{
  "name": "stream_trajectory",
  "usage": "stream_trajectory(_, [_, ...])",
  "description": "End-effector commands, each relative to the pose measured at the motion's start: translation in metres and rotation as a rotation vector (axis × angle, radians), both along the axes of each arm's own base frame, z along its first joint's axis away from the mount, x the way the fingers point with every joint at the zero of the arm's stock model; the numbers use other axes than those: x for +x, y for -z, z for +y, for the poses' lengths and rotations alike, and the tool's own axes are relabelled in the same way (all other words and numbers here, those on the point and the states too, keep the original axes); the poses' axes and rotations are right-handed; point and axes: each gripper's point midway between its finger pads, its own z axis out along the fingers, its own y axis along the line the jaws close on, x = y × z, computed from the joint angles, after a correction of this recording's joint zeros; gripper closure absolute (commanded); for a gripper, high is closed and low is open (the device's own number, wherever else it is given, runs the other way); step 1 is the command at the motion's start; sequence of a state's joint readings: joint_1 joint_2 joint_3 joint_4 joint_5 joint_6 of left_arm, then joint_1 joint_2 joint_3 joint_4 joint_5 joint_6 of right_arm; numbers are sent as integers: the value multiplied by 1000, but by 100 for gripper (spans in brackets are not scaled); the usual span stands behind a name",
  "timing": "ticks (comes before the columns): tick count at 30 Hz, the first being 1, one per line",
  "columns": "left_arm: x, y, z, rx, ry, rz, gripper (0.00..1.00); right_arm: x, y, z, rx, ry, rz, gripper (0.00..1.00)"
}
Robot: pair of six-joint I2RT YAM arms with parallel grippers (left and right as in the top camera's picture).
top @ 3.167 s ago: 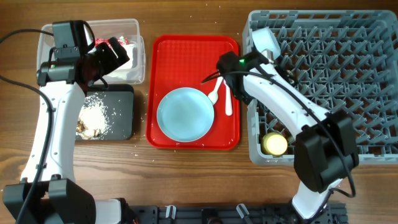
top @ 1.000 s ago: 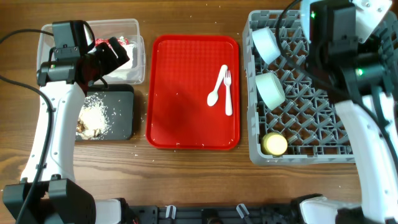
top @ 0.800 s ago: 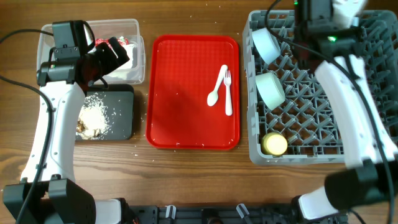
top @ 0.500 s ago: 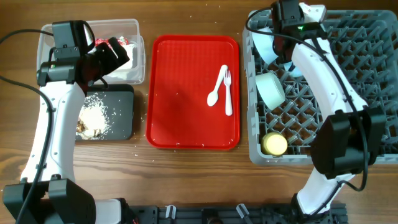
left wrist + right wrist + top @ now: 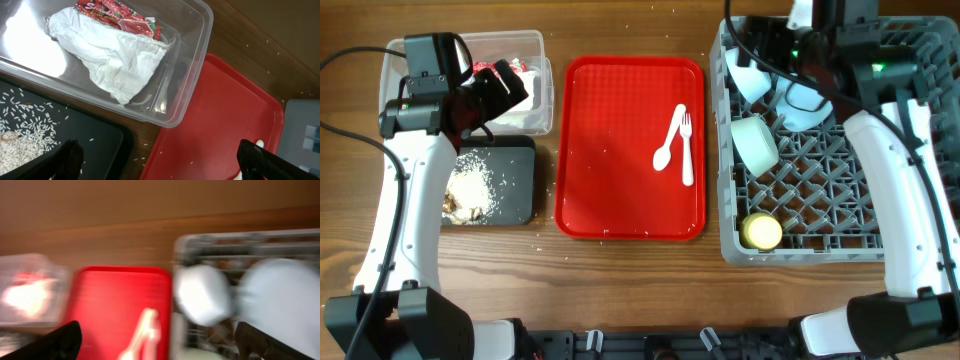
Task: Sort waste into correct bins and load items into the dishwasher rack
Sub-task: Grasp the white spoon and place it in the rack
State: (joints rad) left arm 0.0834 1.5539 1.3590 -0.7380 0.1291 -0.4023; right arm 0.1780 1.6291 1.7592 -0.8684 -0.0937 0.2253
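Note:
My right gripper (image 5: 798, 72) moves fast and open, high over the left part of the grey dishwasher rack (image 5: 910, 150) and the light blue plate (image 5: 806, 102) (image 5: 280, 297), which stands among the pegs. Two pale bowls (image 5: 748, 70) (image 5: 755, 143) and a yellow cup (image 5: 762, 231) sit in the rack's left column. A white spoon (image 5: 666, 142) and fork (image 5: 686, 150) lie on the red tray (image 5: 610, 150). My left gripper (image 5: 165, 162) hangs open and empty by the clear tub (image 5: 192, 60), which holds the napkin (image 5: 120, 62) and red wrapper (image 5: 120, 12). Food scraps (image 5: 470, 190) lie in the black tray (image 5: 515, 180).
The right wrist view is blurred by motion; it shows the red tray (image 5: 115, 300), a bowl (image 5: 202, 295) and the tub (image 5: 27, 287). Loose rice grains dot the wood between the black tray (image 5: 105, 145) and the red tray (image 5: 225, 120).
My right gripper has opened and let go of the plate, which now stands in the rack. The right arm has swung about over the rack's left part. The left arm has not moved.

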Motion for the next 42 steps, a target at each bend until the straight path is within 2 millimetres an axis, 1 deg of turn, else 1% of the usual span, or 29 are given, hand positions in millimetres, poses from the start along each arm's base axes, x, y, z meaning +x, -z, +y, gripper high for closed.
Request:
stream_trajectory(1, [1,-1,1,0,0,-4,0,-7,68,65,242,-22,254,13])
stream_trajectory(2, [1,-1,1,0,0,-4,0,-9,95,79,242,34,335,25])
stream_trajectory(5, [1,-1,1,0,0,-4,0,-20,151,110,171,101,467,25])
stream_trajectory(7, [1,-1,1,0,0,-4,0,-30,196,132,113,112,555,24])
stream_trajectory(8, [1,-1,1,0,0,-4,0,-35,217,136,85,112,603,25])
stream_trajectory(9, [1,-1,1,0,0,-4,0,-42,235,135,61,127,653,25])
stream_trajectory(11, [1,-1,1,0,0,-4,0,-55,265,129,19,170,749,26])
stream_trajectory(13, [1,-1,1,0,0,-4,0,-67,286,122,-10,227,830,28])
stream_trajectory(15, [1,-1,1,0,0,-4,0,-71,295,122,-17,230,858,30])
stream_trajectory(17, [1,-1,1,0,0,-4,0,-72,305,128,4,217,882,36])
stream_trajectory(19, [1,-1,1,0,0,-4,0,-71,314,130,11,213,890,45])
stream_trajectory(20, [1,-1,1,0,0,-4,0,-71,316,131,11,213,892,51])
stream_trajectory(22, [1,-1,1,0,0,-4,0,-71,317,134,25,198,899,69])
stream_trajectory(24, [1,-1,1,0,0,-4,0,-69,317,136,32,193,893,77])
stream_trajectory(25, [1,-1,1,0,0,-4,0,-69,317,137,33,181,890,79])
stream_trajectory(26, [1,-1,1,0,0,-4,0,-68,316,140,40,153,888,80])
stream_trajectory(27, [1,-1,1,0,0,-4,0,-68,315,144,50,120,886,85])
stream_trajectory(28, [1,-1,1,0,0,-4,0,-68,314,149,63,75,882,94])
stream_trajectory(29, [1,-1,1,0,0,-4,0,-67,312,151,70,51,877,96])
stream_trajectory(31, [1,-1,1,0,0,-4,0,-61,299,156,60,-33,830,96])
stream_trajectory(33, [1,-1,1,0,0,-4,0,-50,268,160,41,-138,737,96])
stream_trajectory(35, [1,-1,1,0,0,-4,0,-42,209,149,-16,-214,590,96])
stream_trajectory(36, [1,-1,1,0,0,-4,0,-43,183,138,-64,-230,528,96])
stream_trajectory(37, [1,-1,1,0,0,-4,0,-50,146,115,-167,-279,437,96])
stream_trajectory(38, [1,-1,1,0,0,-4,0,-59,118,91,-288,-315,375,96])
stream_trajectory(39, [1,-1,1,0,0,-4,0,-74,90,51,-457,-283,339,96])
stream_trajectory(40, [1,-1,1,0,0,-4,0,-84,74,24,-549,-216,333,96])
stream_trajectory(41, [1,-1,1,0,0,-4,0,-93,62,1,-613,-165,338,96])
stream_trajectory(42, [1,-1,1,0,0,-4,0,-104,56,-15,-627,-141,360,95])
